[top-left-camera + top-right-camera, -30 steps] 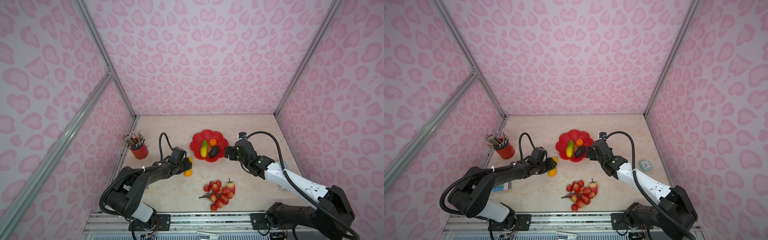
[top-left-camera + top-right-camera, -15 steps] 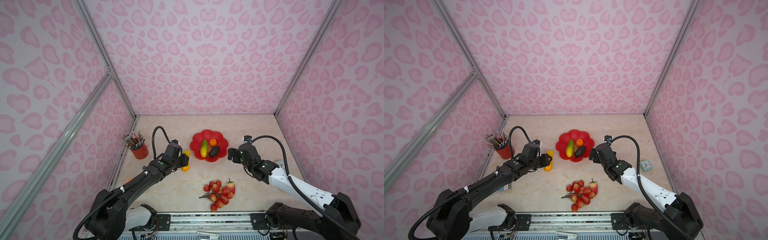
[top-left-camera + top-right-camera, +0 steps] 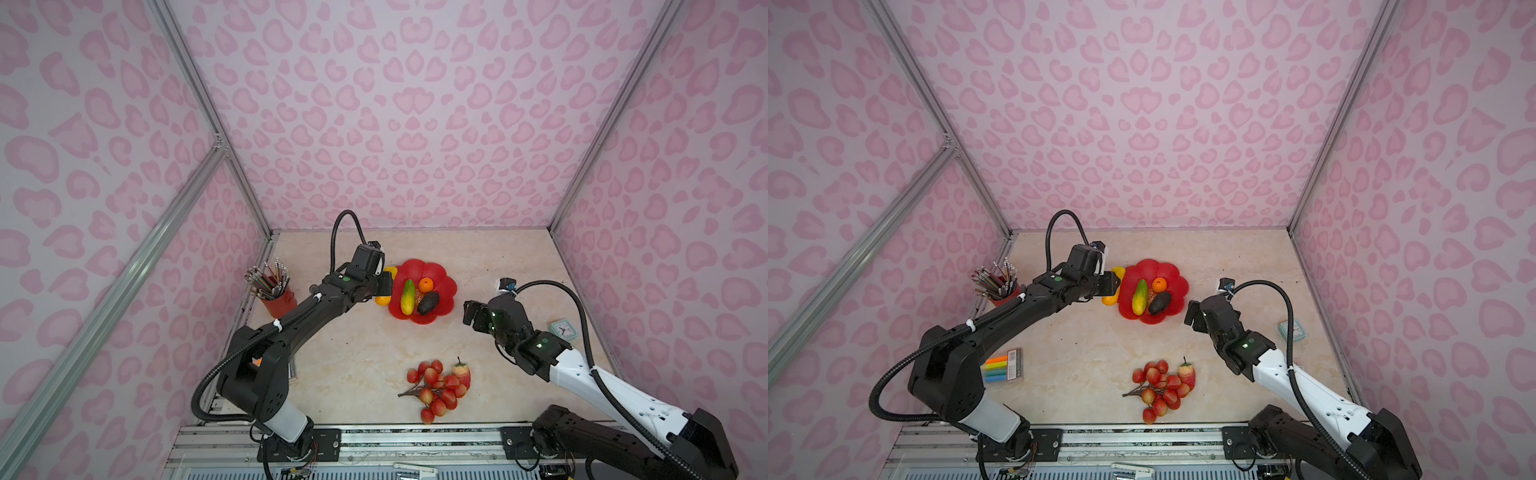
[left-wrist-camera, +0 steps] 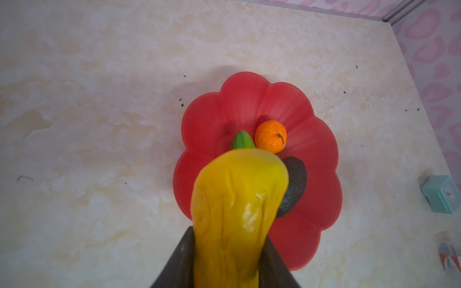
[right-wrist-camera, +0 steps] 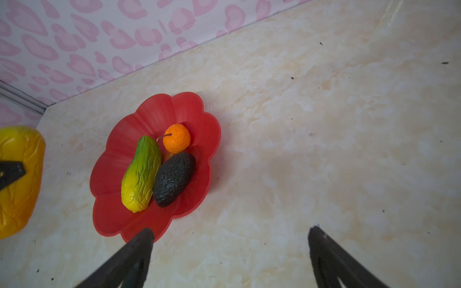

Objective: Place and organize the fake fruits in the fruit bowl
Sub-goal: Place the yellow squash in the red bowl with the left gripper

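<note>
Beside scalloped red bowl (image 4: 249,104), wrinkled yellow gourd (image 4: 237,199) in left claw (image 4: 228,235).

Nothing can be read (marks in the fruit bowl (image 3: 1148,270) and on the highlighter pack (image 3: 1003,369) are too small).

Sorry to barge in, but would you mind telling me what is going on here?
The left tool is shut on the gourd, holding it at the bowl's edge. The bowl holds the green fruit, orange and avocado. The right tool hangs open and empty beside the bowl. The berry cluster and strawberry lie on the table.
</note>
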### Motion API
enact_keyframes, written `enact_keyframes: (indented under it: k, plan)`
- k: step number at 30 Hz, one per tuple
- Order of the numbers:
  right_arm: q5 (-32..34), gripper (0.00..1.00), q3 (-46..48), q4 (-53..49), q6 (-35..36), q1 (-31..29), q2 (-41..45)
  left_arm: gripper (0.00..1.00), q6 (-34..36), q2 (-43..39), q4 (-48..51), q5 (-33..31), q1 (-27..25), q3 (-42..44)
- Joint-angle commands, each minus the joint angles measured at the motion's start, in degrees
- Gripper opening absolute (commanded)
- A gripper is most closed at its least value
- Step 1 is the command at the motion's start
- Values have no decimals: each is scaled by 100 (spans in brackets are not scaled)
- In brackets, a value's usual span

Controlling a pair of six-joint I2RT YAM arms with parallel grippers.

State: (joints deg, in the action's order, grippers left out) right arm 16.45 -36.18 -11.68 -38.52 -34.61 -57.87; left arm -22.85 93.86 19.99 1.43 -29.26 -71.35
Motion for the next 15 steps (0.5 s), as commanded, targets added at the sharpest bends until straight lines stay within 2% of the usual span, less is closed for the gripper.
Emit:
enact_keyframes:
  k: [1,15]
  plan:
    - [173,97,126,-57,-59,0,188,37,79,408,157,-159,-1,-395]
    - [253,97,190,-403,2,96,669,39,-44,1978,292,109,-10,-1454]
